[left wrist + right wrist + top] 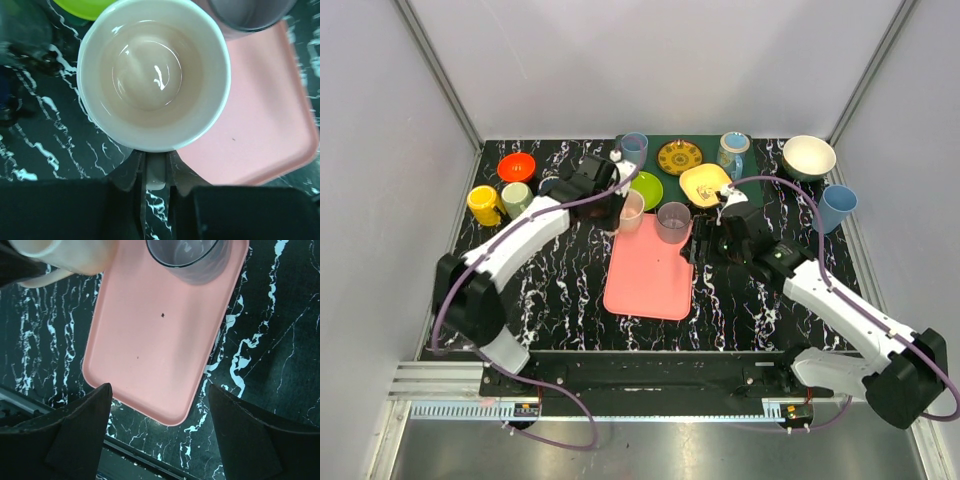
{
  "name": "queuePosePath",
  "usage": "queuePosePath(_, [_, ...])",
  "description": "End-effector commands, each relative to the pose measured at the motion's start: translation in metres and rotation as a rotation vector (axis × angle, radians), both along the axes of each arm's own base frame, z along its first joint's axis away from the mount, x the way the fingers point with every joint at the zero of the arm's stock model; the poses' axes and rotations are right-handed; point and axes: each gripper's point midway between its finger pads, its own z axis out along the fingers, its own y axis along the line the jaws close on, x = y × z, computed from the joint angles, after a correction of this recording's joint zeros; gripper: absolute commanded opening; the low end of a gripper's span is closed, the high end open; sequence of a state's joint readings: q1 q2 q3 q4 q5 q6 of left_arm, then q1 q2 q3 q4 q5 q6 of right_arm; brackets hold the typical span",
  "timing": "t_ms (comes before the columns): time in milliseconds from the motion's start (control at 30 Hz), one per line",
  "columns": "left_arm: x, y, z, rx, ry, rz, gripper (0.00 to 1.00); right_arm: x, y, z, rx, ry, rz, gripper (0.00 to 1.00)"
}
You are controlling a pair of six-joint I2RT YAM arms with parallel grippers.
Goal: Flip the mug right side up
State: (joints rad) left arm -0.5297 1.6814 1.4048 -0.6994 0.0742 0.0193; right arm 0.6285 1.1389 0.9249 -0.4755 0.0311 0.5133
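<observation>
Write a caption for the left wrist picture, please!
Left fingers pinch the handle of a cream mug, mouth up, at a pink tray's edge.

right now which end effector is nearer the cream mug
Left. The left end effector grips the mug by its handle; the right end effector hangs open over the pink tray, right of the mug and apart from it.

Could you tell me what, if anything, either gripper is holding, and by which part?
The left gripper holds the mug by its handle; the right gripper is open and holds nothing.
</observation>
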Motion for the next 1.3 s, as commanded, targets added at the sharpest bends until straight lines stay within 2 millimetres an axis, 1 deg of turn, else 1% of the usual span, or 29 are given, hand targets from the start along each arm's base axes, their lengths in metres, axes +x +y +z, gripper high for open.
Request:
queuePosePath(0, [-0.011,0.000,0.110,-0.187,-0.249,0.069,0.00,-0.004,0.013,0.044,0.124,-0.098,0.049,0.83])
queuePosePath(33, [-0.018,0.000,0.131,-0.245,-0.292,0.068,0.00,-0.006,0.012,0.053,0.146,-0.122,0.050,0.83])
queuePosePath(67, [-0.024,-0.001,0.130,-0.283,-0.283,0.084,0.00,-0.008,0.013,0.060,0.172,-0.135,0.055,0.83])
queuePosePath(100, [-0.038,-0.005,0.148,-0.366,-0.305,0.051,0.00,-0.009,0.013,0.065,0.190,-0.146,0.056,0.83])
queuePosePath(133, [-0.040,-0.011,0.166,-0.447,-0.357,0.038,0.00,-0.014,0.012,0.072,0.218,-0.165,0.056,0.84])
queuePosePath(167, [-0.052,-0.019,0.158,-0.522,-0.310,0.034,0.00,-0.017,0.016,0.082,0.267,-0.183,0.070,0.84])
queuePosePath(200, [-0.063,-0.018,0.177,-0.604,-0.350,0.022,0.00,-0.021,0.016,0.089,0.298,-0.198,0.073,0.85])
queuePosePath(233, [-0.065,-0.025,0.200,-0.703,-0.411,-0.001,0.00,-0.029,0.013,0.094,0.336,-0.215,0.077,0.86])
queuePosePath(267, [-0.076,-0.031,0.191,-0.784,-0.347,0.004,0.00,-0.035,0.018,0.106,0.407,-0.230,0.100,0.86])
queuePosePath(300, [-0.087,-0.029,0.209,-0.863,-0.377,-0.008,0.00,-0.041,0.021,0.111,0.446,-0.237,0.122,0.86])
queuePosePath(333, [-0.090,-0.033,0.214,-0.940,-0.397,-0.024,0.00,-0.051,0.021,0.114,0.488,-0.246,0.148,0.86])
queuePosePath(367, [-0.103,-0.040,0.227,-1.049,-0.356,-0.050,0.00,-0.062,0.030,0.128,0.571,-0.250,0.210,0.86])
queuePosePath(400, [-0.111,-0.040,0.241,-1.119,-0.363,-0.073,0.00,-0.069,0.034,0.133,0.613,-0.251,0.246,0.86])
queuePosePath(433, [-0.116,-0.042,0.253,-1.205,-0.396,-0.110,0.00,-0.077,0.037,0.129,0.649,-0.235,0.280,0.86])
queuePosePath(467, [-0.125,-0.045,0.263,-1.306,-0.336,-0.111,0.00,-0.088,0.045,0.147,0.739,-0.250,0.355,0.86])
queuePosePath(500, [-0.135,-0.046,0.272,-1.369,-0.321,-0.155,0.00,-0.093,0.049,0.150,0.775,-0.246,0.390,0.85])
queuePosePath(533, [-0.144,-0.043,0.293,-1.455,-0.367,-0.215,0.00,-0.097,0.053,0.146,0.799,-0.224,0.418,0.85])
queuePosePath(567, [-0.151,-0.044,0.293,-1.515,-0.298,-0.215,0.00,-0.103,0.056,0.157,0.848,-0.231,0.461,0.85])
queuePosePath(633, [-0.160,-0.043,0.300,-1.578,-0.288,-0.263,0.00,-0.109,0.063,0.161,0.878,-0.214,0.533,0.84])
queuePosePath(667, [-0.164,-0.043,0.302,-1.604,-0.262,-0.263,0.00,-0.110,0.066,0.161,0.882,-0.195,0.543,0.84])
queuePosePath(700, [-0.169,-0.041,0.306,-1.625,-0.275,-0.281,0.00,-0.109,0.067,0.161,0.879,-0.186,0.549,0.84])
queuePosePath(733, [-0.169,-0.041,0.300,-1.628,-0.266,-0.273,0.00,-0.107,0.070,0.161,0.878,-0.183,0.559,0.84])
queuePosePath(800, [-0.173,-0.040,0.300,-1.648,-0.258,-0.279,0.00,-0.102,0.071,0.163,0.879,-0.201,0.542,0.84])
queuePosePath(833, [-0.173,-0.041,0.295,-1.646,-0.244,-0.274,0.00,-0.098,0.072,0.167,0.881,-0.220,0.536,0.84])
queuePosePath(900, [-0.177,-0.043,0.291,-1.653,-0.225,-0.272,0.00,-0.093,0.075,0.170,0.877,-0.235,0.536,0.83])
queuePosePath(1000, [-0.178,-0.046,0.280,-1.637,-0.200,-0.262,0.00,-0.085,0.080,0.182,0.903,-0.268,0.546,0.81])
queuePosePath(1033, [-0.178,-0.046,0.276,-1.633,-0.196,-0.253,0.00,-0.082,0.082,0.190,0.919,-0.296,0.549,0.81])
queuePosePath(1133, [-0.179,-0.047,0.273,-1.627,-0.194,-0.252,0.00,-0.075,0.085,0.199,0.930,-0.323,0.549,0.79])
queuePosePath(1267, [-0.179,-0.051,0.267,-1.607,-0.178,-0.254,0.00,-0.071,0.089,0.207,0.947,-0.343,0.556,0.75])
